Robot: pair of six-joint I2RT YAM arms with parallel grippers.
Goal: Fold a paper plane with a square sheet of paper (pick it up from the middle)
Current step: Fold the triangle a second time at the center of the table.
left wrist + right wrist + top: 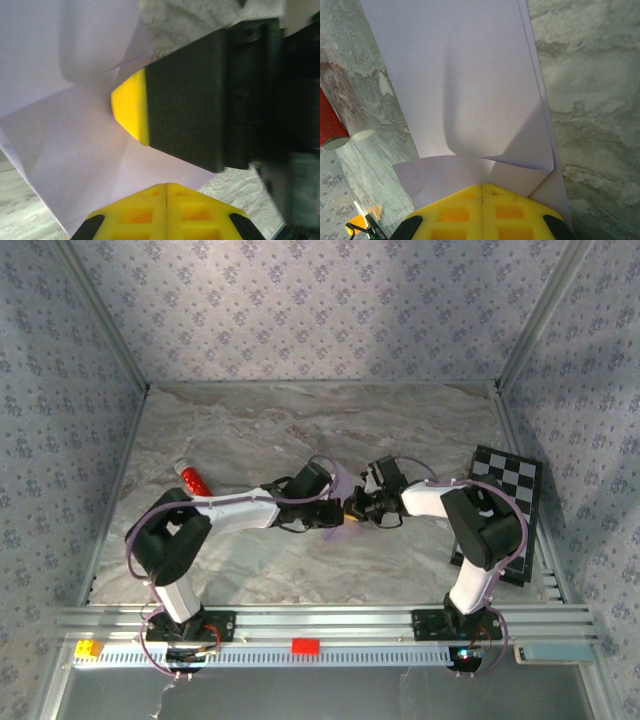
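My left pincer [166,195] is shut above, and my right pincer [482,195] clenched on, the part-folded lilac sheet [470,100], well left of the checkered board [505,510]. It seems to lie on the bench [250,440]; I'd align the edges squarely before pressing the crease.

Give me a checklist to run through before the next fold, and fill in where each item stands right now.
1. Left gripper shut on the paper: no, fingers together above it.
2. Right gripper shut on the paper: ok, the sheet runs out from its closed tips.
3. Room between the two grippers: cannot tell, they sit very close together.
4. First folds made: ok, crease lines and layered edges show.
5. Folded edges lined up: cannot tell.
6. Red cylinder and checkered board clear of the paper: ok, one lies off to the left, the other to the right.
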